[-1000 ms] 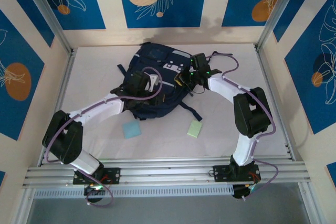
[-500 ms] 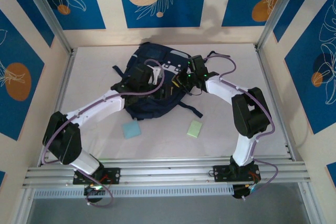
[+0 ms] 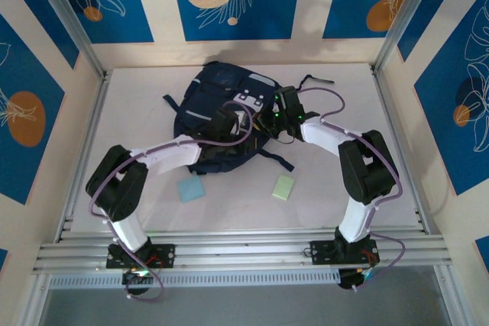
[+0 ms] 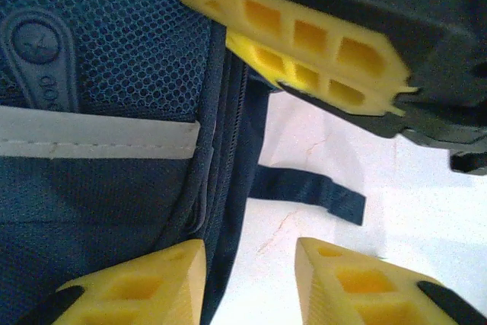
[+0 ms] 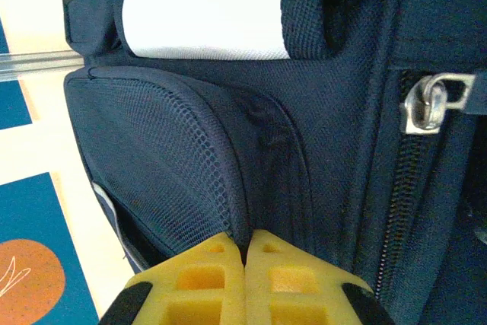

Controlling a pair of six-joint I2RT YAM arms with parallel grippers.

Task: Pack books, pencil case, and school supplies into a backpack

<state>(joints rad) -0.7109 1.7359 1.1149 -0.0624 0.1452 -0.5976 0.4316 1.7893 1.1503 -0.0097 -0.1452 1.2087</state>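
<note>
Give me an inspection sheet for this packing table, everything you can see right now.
Surface: white table, framed by metal.
Job's things: backpack lying mid-table; blue pad and green pad on the table in front of it.
Clutter: nothing seen.
Grippers: left gripper open over the backpack's zip edge; right gripper shut, tips against the backpack.
Cables: purple cables run along both arms.
Surroundings: blue-and-cream panels, metal rails.

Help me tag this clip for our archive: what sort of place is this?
Probably a lab robot test cell, not a classroom: a white table boxed in by aluminium posts, printed blue-and-cream wall panels, and two robot arms bolted to a rail at its near edge.
</note>
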